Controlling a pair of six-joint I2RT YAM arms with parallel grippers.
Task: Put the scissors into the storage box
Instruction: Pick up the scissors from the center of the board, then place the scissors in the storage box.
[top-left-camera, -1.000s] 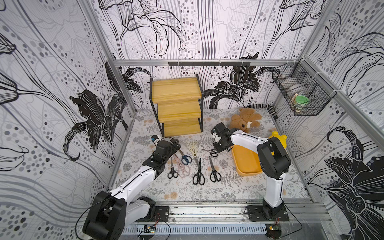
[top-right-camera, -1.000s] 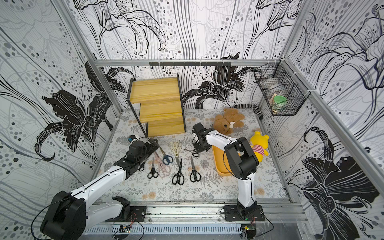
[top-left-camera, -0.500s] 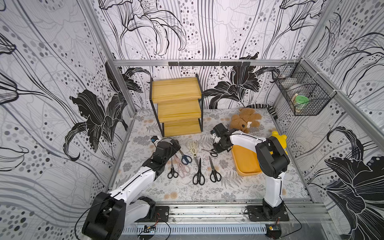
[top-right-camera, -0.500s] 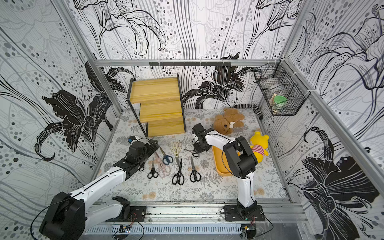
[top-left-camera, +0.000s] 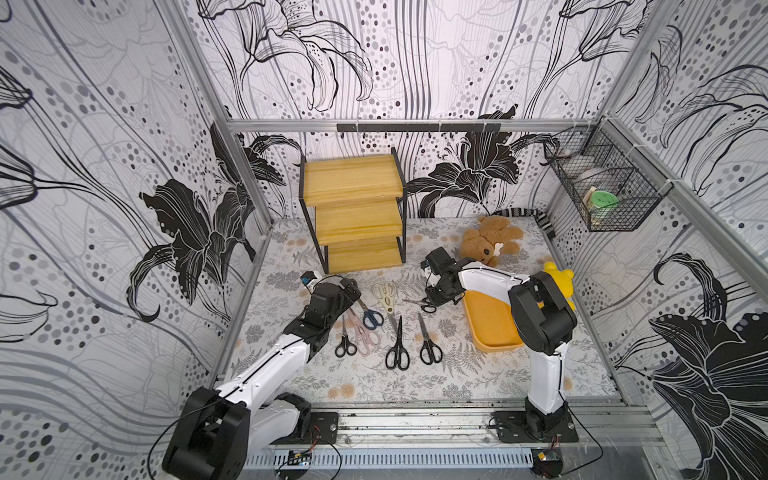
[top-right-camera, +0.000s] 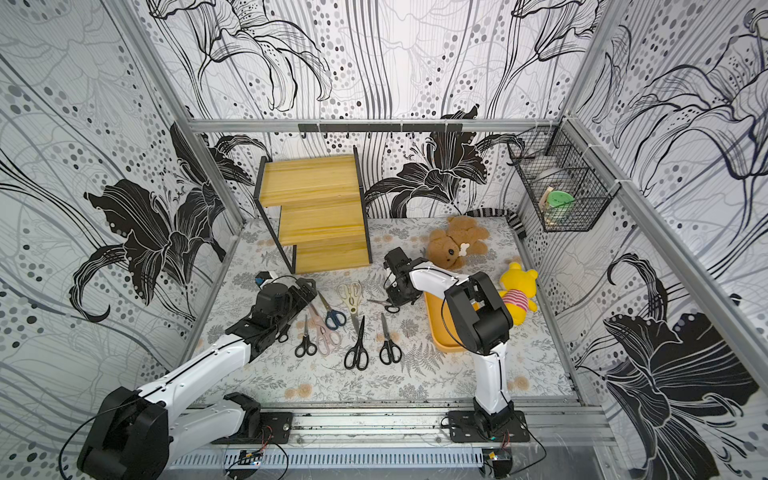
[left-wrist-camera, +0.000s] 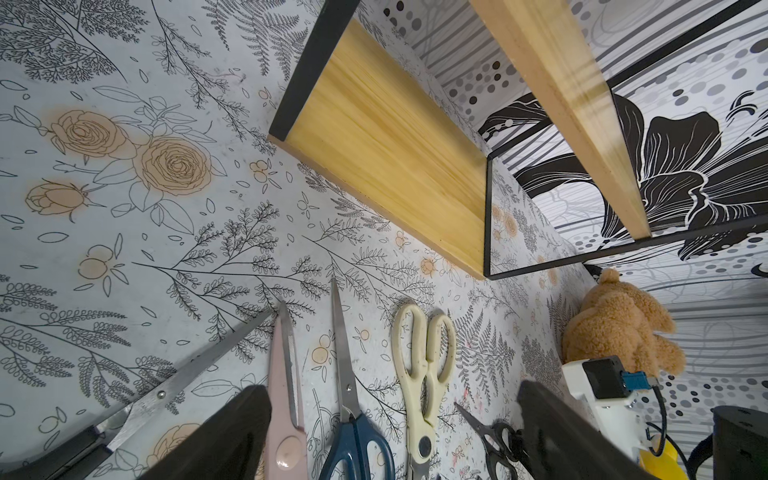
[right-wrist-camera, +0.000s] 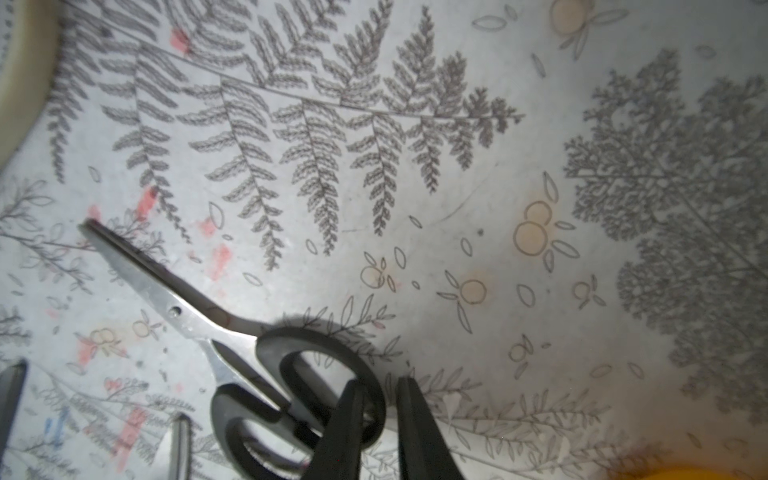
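**Item:** small black scissors (right-wrist-camera: 195, 318), blades closed.

**Location:** flat on the flowered mat (top-left-camera: 415, 386), outside the storage box (top-left-camera: 486, 326) and just beside its back corner. Bare mat separates it from the cream shears (top-left-camera: 386, 297).

**Axis:** runs across the table, with the tips toward the left arm's side and the handle loops toward the box.

**Right gripper** (right-wrist-camera: 379, 384): low over the loops.
- Only the right wrist view shows the fingers. They are drawn close together, one over a loop's opening and one outside it, with the rim between them.
- Whether they already pinch the rim cannot be told.
- In both top views the wrist hides the fingertips.
- The wrist view shows only a sliver of orange box at the frame edge. The top views show the box lying front to back, with the right forearm crossing its back end.

**Left gripper** (left-wrist-camera: 390, 386): fingers spread wide, holding nothing, above the tips of the pink pair (left-wrist-camera: 286, 407) and blue pair (left-wrist-camera: 353, 428).

**Row:**
- The short black pair (top-left-camera: 345, 343), long black pair (top-left-camera: 398, 349) and mid black pair (top-left-camera: 428, 345) lie front to back, handles toward the rail.
- The cream shears lie reversed.
- A steel-bladed pair (left-wrist-camera: 166, 390) lies partly under the left arm.

**Surroundings:** the shelf (top-left-camera: 353, 208) and brown teddy (top-left-camera: 488, 243) stand behind. The yellow bear (top-right-camera: 517, 291) lies beside the box's far wall. A strip of open mat runs in front of the row.
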